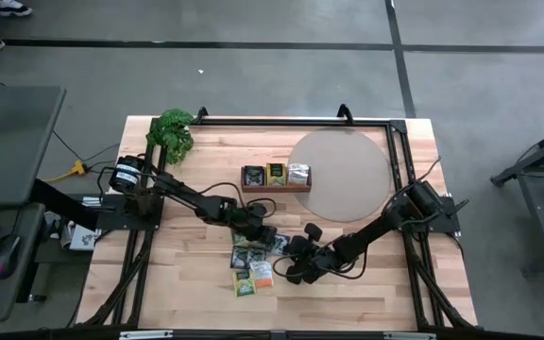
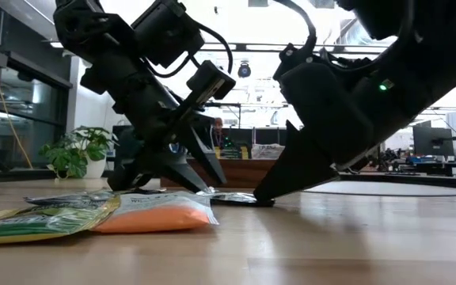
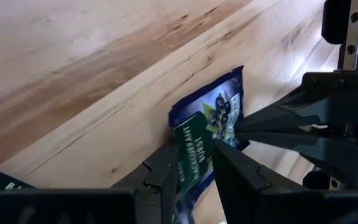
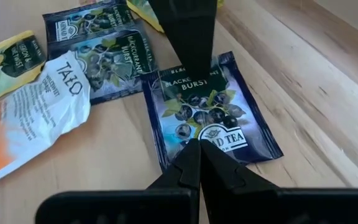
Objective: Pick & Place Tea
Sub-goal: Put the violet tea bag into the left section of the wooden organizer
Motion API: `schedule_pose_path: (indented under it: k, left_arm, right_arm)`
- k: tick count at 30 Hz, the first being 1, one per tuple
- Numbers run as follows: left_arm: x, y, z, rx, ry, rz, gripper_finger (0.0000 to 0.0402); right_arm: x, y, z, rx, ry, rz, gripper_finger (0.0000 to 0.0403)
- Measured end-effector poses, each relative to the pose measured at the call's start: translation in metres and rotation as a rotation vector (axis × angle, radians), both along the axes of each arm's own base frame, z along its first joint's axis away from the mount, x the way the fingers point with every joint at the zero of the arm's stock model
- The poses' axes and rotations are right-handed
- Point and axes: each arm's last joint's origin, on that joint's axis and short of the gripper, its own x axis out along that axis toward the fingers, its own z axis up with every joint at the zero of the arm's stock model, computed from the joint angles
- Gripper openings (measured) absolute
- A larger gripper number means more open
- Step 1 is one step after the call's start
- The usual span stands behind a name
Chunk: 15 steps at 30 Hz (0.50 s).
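We are observing both arms reaching to the middle of the wooden table [image 1: 187, 293], near the front. The left gripper [image 1: 268, 233] is standing over a dark blue blackcurrant sachet [image 4: 211, 112], with its two fingers [image 3: 166, 171] straddling one edge of that sachet; the jaws are partly parted around the paper, not yet gripping the packet at its edge while it is lying flat on the table. The right gripper [image 4: 199, 163] is pressing down on the opposite end of the same sachet with its jaws clenched fully together, the joined tips touching the printed face near the brand label.

In the right wrist view, we are seeing more tea lying just beside this sachet: a second dark blue sachet [image 4: 98, 53] partly overlapped by others, an orange-and-white sachet [image 4: 33, 118] touching it, and a yellow-green sachet [image 4: 5, 65] at the edge of the group. In the high view, this loose cluster [image 1: 251, 269] is lying in front of the left gripper, near the table's front edge.

The brown wooden tray [image 1: 276, 187] is sitting toward the back of the table, well apart from the cluster, with sachets standing in each of its three compartments. A round grey mat [image 1: 348, 170] is lying just beside the tray, and a leafy plant [image 1: 172, 132] is standing at the table's rear left corner.
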Motion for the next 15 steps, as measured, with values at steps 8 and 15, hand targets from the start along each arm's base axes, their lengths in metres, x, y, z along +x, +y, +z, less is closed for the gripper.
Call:
schedule_pose_path:
  k: [8,15]
  left_arm:
    - [0.006,-0.001,0.004,0.039,-0.02,-0.004,0.0097]
    - [0.018,-0.002,0.015,0.108,-0.049,-0.04,0.0069]
  right_arm:
    - [0.003,-0.002,0.001,-0.001,-0.008,0.018,0.0]
    - [0.003,-0.002,0.001,0.003,-0.011,0.022,0.0]
